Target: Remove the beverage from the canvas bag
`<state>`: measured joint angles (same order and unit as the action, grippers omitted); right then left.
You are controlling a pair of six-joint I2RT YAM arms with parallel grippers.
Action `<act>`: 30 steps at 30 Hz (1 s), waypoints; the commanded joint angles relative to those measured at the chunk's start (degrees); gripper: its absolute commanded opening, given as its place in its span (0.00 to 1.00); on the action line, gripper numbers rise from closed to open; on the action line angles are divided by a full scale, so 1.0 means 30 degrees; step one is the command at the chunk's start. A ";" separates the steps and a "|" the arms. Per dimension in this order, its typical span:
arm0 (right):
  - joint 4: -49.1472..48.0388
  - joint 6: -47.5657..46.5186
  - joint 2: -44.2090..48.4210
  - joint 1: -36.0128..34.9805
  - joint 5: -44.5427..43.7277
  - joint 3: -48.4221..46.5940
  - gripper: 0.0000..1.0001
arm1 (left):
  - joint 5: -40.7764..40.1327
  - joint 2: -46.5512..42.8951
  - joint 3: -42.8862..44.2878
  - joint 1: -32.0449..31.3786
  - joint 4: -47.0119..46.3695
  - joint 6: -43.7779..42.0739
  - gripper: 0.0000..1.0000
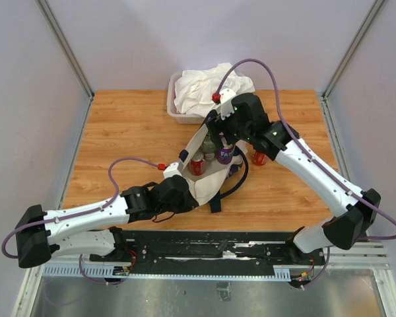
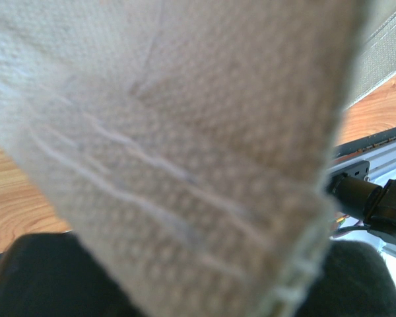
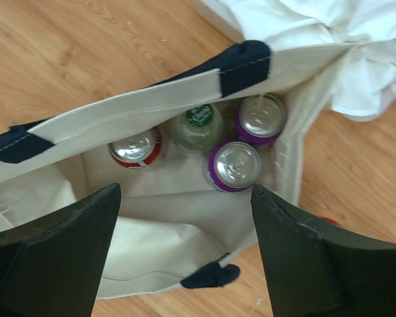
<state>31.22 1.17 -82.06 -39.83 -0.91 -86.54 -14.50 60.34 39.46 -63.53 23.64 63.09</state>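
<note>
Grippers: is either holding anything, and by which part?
The left gripper is shut on the canvas bag, pinching its near edge. The right gripper hangs open above the bag, holding nothing.

The canvas bag (image 2: 185, 165) is coarse woven cloth, matt and rough, with raised stitching. The cans (image 3: 234, 165) inside have shiny bare-metal tops, and the table (image 3: 72, 53) is smooth wood with a slight sheen and clear grain.
</note>
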 commanded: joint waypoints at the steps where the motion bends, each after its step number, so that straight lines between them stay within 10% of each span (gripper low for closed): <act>1: 0.0431 0.0049 -0.0835 -0.0941 0.0246 -0.0219 0.77 | 0.0173 0.0137 -0.0359 -0.0057 0.0167 0.0076 0.01; 30: 0.2446 0.1211 -0.6103 0.1875 -0.2070 0.0282 0.98 | -0.0029 -0.0959 -0.0890 -0.0064 0.0338 0.0257 0.00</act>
<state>34.81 4.45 -98.02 -36.23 -4.99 -86.28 -14.57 57.95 38.41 -63.53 22.37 63.68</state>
